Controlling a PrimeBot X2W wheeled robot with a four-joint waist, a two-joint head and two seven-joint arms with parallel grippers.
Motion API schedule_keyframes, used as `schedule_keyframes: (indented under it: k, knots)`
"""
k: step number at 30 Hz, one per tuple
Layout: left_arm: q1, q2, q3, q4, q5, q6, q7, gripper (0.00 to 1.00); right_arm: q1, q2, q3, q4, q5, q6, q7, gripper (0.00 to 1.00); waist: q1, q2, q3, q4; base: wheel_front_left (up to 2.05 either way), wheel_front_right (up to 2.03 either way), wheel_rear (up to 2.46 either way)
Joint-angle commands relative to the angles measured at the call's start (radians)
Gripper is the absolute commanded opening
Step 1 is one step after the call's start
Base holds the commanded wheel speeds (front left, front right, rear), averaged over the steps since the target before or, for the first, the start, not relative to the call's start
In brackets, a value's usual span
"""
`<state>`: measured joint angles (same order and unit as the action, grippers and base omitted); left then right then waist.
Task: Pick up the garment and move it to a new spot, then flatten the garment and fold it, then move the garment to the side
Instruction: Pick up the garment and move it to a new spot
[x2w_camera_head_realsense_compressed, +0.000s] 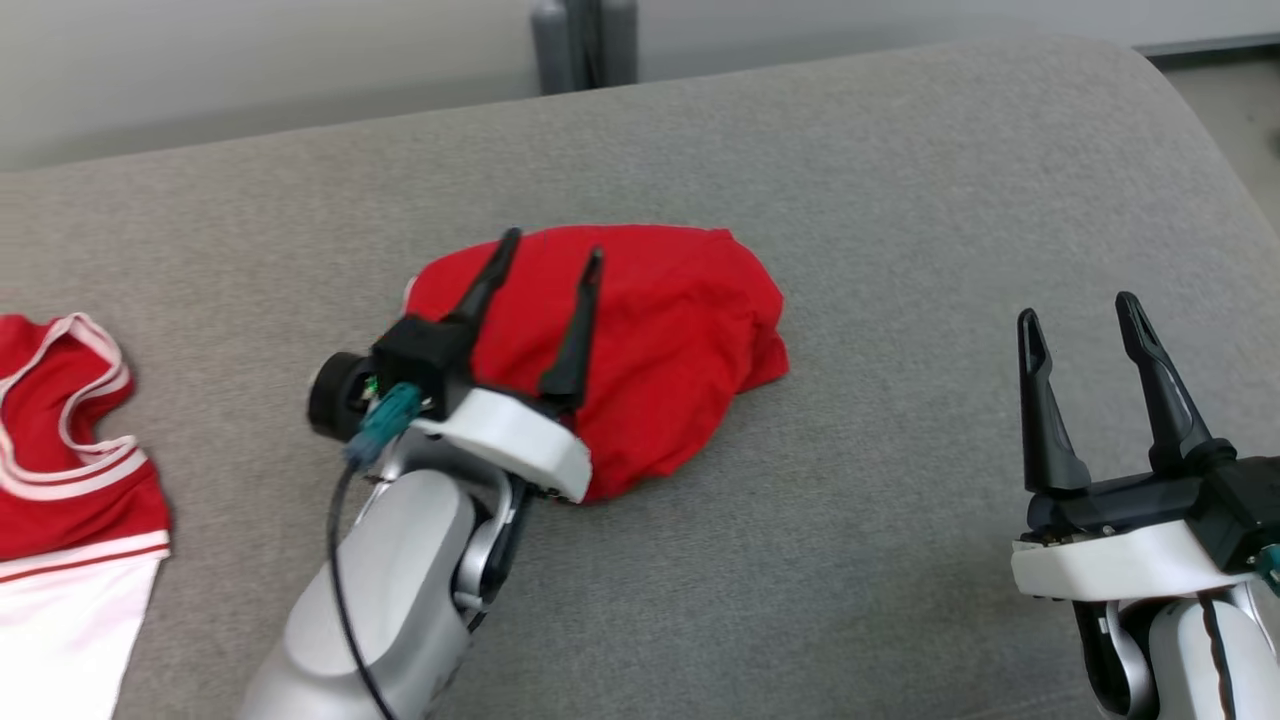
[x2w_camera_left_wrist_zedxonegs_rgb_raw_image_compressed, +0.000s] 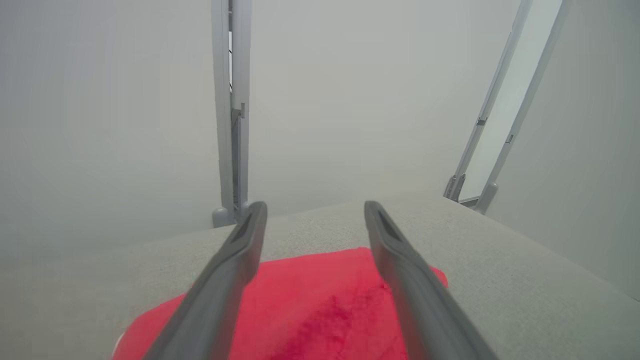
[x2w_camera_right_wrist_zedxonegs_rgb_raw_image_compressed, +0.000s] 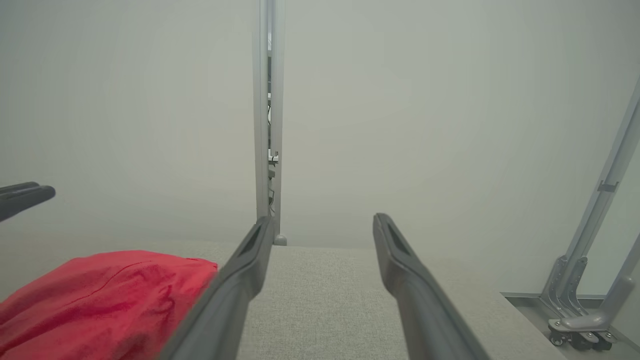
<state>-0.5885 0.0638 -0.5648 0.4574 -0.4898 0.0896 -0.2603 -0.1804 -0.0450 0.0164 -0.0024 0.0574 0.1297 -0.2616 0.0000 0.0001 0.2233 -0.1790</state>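
Arms reach in from the near edge. The left gripper (x2w_camera_head_realsense_compressed: 555, 245) slants up and slightly right from a bent wrist, jaws apart over the near-left part of a plain red bundle (x2w_camera_head_realsense_compressed: 680, 340) lying mid-worktop (x2w_camera_head_realsense_compressed: 900, 200); whether it touches the cloth cannot be told. The right gripper (x2w_camera_head_realsense_compressed: 1076, 308) points away over the worktop, jaws apart, well apart from the bundle. The garment (x2w_camera_head_realsense_compressed: 70, 480) lies flat at the far left, cut off by the frame, its red trimmed part farther and its white part nearer, long axis near to far.
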Motion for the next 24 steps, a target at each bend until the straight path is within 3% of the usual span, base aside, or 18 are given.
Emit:
schedule_keyframes:
  k: [1,7,14,18,24]
  knots:
    - [0.041,0.013,0.040,-0.045,0.029,0.009,-0.004,1.00,0.010,-0.006,0.000,0.000,-0.005,0.002,-0.004,1.00,0.0000,-0.0001,-0.036,0.044,0.00,0.00,0.00]
    - [0.212,0.018,0.211,-0.226,0.116,0.010,-0.003,1.00,0.033,-0.006,0.006,0.004,-0.014,0.002,-0.004,1.00,0.0000,-0.0001,-0.073,0.103,0.00,0.00,0.00]
    - [0.433,-0.006,0.408,-0.367,0.200,-0.019,-0.003,1.00,0.063,-0.006,0.052,0.019,-0.013,0.002,-0.004,1.00,0.0000,-0.0001,-0.091,0.143,0.00,0.00,0.00]
    - [0.498,-0.012,0.453,-0.430,0.218,-0.025,-0.003,1.00,0.072,-0.006,0.071,0.029,-0.008,0.002,-0.004,1.00,0.0000,-0.0001,-0.099,0.150,0.00,0.00,0.00]
    - [0.545,-0.012,0.441,-0.478,0.202,-0.011,-0.003,1.00,0.086,-0.006,0.092,0.044,-0.006,0.002,-0.004,1.00,0.0000,-0.0001,-0.113,0.154,0.00,0.00,0.00]
